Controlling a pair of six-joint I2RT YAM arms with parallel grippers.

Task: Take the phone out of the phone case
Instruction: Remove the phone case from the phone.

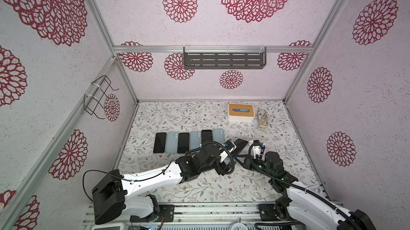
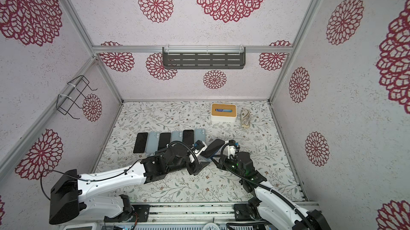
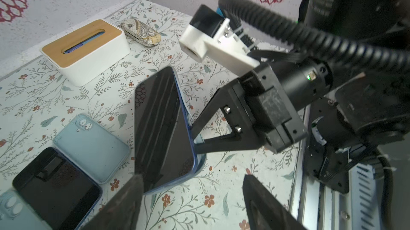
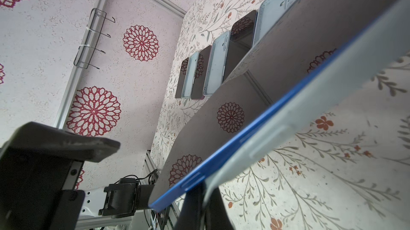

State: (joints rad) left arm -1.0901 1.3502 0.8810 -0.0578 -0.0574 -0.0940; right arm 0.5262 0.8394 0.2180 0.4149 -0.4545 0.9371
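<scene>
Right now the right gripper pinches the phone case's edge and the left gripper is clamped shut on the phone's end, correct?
No. The left gripper is open, fingers spread by the end of the phone, as the left wrist view shows. The right gripper does pinch the edge of the phone case.

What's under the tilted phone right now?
Its pale blue case, peeled off one long edge where the right claw pinches it, then the flowered table. The phone hides whether its far side is seated in the case.
</scene>
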